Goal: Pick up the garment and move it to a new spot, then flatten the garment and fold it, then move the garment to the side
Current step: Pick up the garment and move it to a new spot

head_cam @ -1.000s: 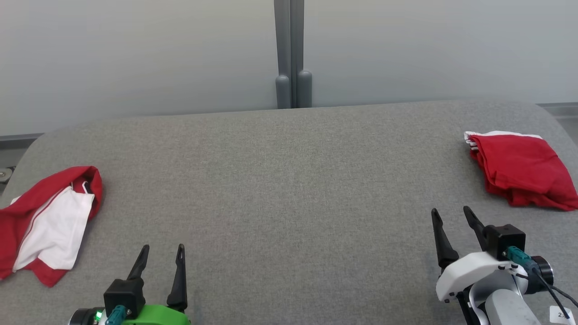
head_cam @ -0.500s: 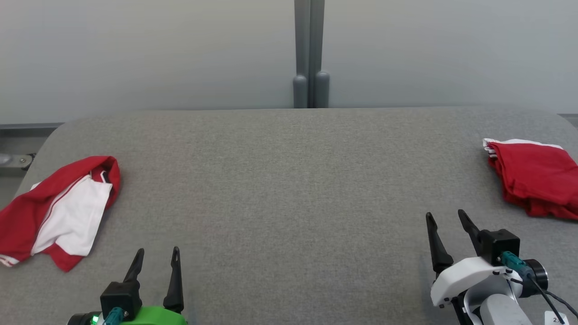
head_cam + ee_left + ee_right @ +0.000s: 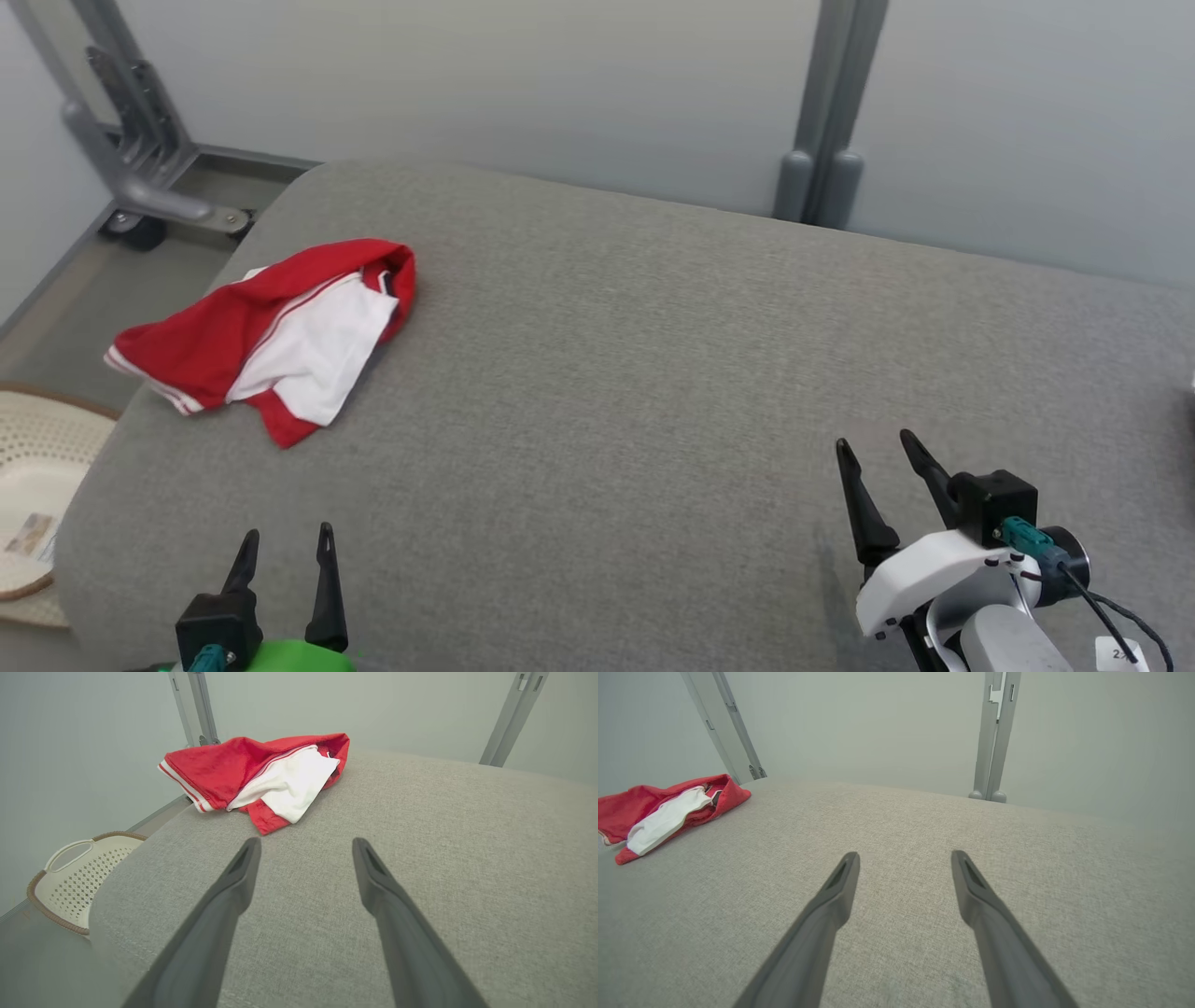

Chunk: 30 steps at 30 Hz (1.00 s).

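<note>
A crumpled red and white garment [image 3: 271, 331] lies near the far left corner of the grey padded table [image 3: 607, 373]. It also shows in the left wrist view [image 3: 261, 777] and at the left of the right wrist view [image 3: 668, 809]. My left gripper [image 3: 288, 541] stands open at the lower left, well short of the garment, with nothing between its fingers [image 3: 233, 891]. Over the table's right part my right gripper [image 3: 878, 448] is open and empty, far from the garment.
A white perforated basket [image 3: 28, 476] with a brown rim sits on the floor left of the table; the left wrist view shows the basket [image 3: 74, 877] too. Grey metal posts [image 3: 826, 112] and a wheeled frame [image 3: 131, 159] stand behind. Bare grey cloth spans the table's middle.
The head camera has swung left, so the garment sits nearer the picture's middle and the folded red garment at the right has left view. Both grippers stay open.
</note>
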### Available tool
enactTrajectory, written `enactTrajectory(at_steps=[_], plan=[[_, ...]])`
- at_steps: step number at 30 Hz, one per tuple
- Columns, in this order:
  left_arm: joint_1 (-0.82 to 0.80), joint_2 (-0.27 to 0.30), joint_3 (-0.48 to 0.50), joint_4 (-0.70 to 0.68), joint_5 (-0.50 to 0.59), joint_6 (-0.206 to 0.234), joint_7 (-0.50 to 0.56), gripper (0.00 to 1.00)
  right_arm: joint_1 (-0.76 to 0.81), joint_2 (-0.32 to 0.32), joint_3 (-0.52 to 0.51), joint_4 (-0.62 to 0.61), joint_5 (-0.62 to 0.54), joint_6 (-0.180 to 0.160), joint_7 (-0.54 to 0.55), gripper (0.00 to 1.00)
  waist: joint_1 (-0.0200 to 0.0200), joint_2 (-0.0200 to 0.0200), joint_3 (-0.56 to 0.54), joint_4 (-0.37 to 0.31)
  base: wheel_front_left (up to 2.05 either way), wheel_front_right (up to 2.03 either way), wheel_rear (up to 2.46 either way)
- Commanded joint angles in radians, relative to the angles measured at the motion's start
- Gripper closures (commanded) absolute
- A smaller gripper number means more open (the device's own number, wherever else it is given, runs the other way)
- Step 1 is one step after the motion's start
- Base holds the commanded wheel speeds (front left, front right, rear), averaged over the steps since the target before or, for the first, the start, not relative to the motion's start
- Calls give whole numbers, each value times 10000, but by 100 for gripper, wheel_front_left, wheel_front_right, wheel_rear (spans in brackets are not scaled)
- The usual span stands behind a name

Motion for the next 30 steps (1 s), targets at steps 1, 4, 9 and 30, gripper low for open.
enactTrajectory(at_steps=[1, 4, 9, 30], plan=[[63, 26, 82, 28, -31, 72, -3, 0, -97, -28, 45, -20, 99, -15, 3, 0, 0, 0, 227, 1633, 0, 0, 0], [153, 26, 262, 60, -110, 119, -3, 0, -118, -35, 186, -29, 106, -15, 3, 0, 0, 0, 285, 2159, 0, 0, 0], [392, 18, 565, -133, -359, 290, -3, 0, -421, -46, 594, 127, 128, -15, 3, 0, 0, 0, 484, 2311, 0, 0, 0], [-2445, 769, 661, 1712, -1006, -575, -3, 0, -788, -584, 606, -163, -306, -15, 3, 0, 0, 0, 1735, 1134, 0, 0, 0]])
